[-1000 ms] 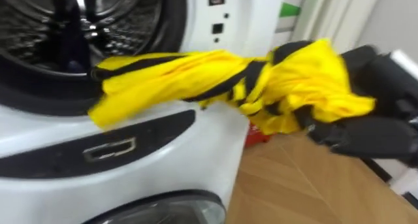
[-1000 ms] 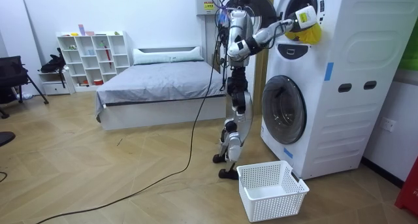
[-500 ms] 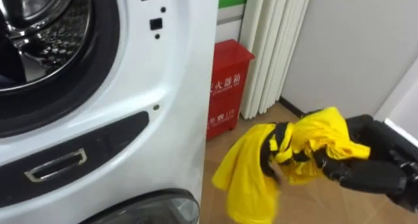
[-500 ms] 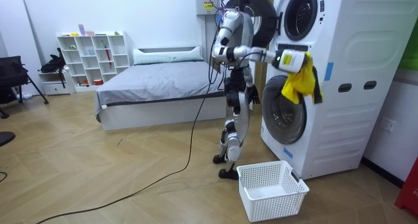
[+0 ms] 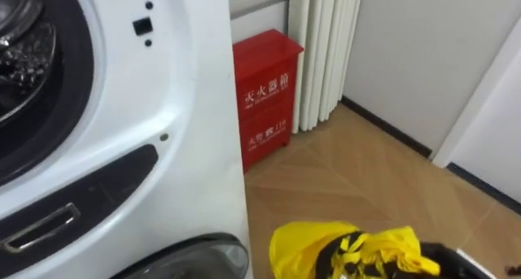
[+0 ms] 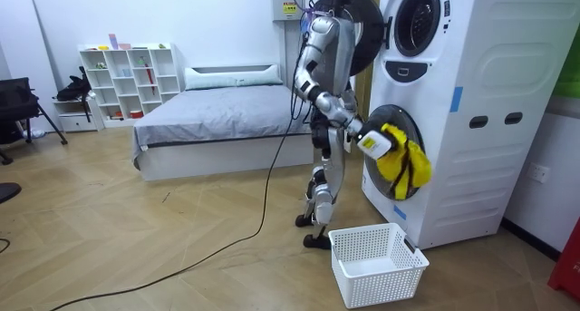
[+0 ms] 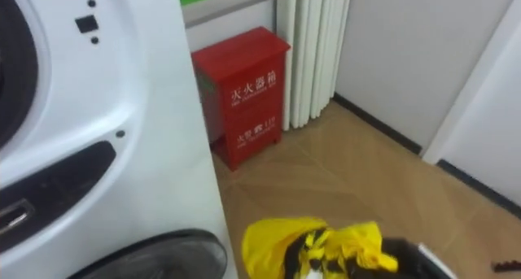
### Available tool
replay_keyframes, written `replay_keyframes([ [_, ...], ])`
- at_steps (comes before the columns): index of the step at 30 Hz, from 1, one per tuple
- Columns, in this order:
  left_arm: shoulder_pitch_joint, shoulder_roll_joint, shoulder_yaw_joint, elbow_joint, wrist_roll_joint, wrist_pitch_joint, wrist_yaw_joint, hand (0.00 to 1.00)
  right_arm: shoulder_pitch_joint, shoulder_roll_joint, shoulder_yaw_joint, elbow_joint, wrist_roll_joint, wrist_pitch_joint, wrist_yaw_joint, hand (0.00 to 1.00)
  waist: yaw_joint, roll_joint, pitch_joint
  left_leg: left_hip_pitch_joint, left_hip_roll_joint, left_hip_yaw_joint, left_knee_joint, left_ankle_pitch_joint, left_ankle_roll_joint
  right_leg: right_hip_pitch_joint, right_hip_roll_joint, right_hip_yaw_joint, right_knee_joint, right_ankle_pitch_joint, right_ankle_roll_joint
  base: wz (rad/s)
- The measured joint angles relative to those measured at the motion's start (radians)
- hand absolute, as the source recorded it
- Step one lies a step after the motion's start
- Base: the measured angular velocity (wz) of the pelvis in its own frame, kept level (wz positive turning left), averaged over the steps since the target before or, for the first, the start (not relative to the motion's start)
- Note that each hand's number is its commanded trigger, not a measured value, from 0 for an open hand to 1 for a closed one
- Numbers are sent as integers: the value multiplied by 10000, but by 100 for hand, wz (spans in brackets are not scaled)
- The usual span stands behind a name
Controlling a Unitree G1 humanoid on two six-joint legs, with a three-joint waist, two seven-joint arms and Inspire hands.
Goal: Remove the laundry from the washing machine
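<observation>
Right hand holds yellow garment beside washer

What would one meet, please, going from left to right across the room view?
Black chair → white shelf unit → bed → right hand → yellow garment that it holds → washing machine.

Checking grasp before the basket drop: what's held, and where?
Right hand holds the yellow garment by its bunched top; the rest hangs free.
</observation>
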Motion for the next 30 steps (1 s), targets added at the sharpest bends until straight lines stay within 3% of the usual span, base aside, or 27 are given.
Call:
replay_keyframes([
  [2,9,-39,-141,12,-1,-3,-2,0,-193,3,114,1098,-29,-90,-288,100,-109,180,76,-38,-5,-5,53,0,0,-25,-14,47,10,-2,2,-3],
  [4,10,-36,-146,9,-8,-39,6,0,-194,1,271,1637,-92,-185,-567,100,-153,321,41,-191,-5,19,57,1,0,-214,2,90,63,-3,2,-11],
  [12,-473,-76,-155,44,-421,-344,14,0,-678,129,289,4020,-98,-981,-1731,100,-242,844,158,-785,-59,154,47,3,2,-1070,66,351,522,-33,35,-12],
  [16,-486,-262,-160,49,-999,-476,15,0,-871,143,269,4718,-78,-1155,-2251,100,-382,1093,106,-1170,-123,59,33,37,32,-1536,50,379,687,-50,44,-2],
  [20,-524,-260,-239,6,-1463,-519,62,0,-1236,158,283,5390,-38,-1343,-2807,100,-410,1169,97,-1585,-178,6,40,44,42,-2085,29,359,982,-85,65,0],
  [29,-683,-317,-572,52,-1586,-498,119,0,-1943,259,340,6241,349,-1445,-3661,100,-388,1210,201,-2000,-380,-18,63,150,155,-2804,-134,293,1641,-331,84,4],
  [30,-682,-317,-585,44,-1582,-498,119,0,-1954,259,380,6246,348,-1447,-3699,64,-386,1205,205,-2001,-384,-24,73,150,155,-2818,-135,295,1674,-347,78,4],
])
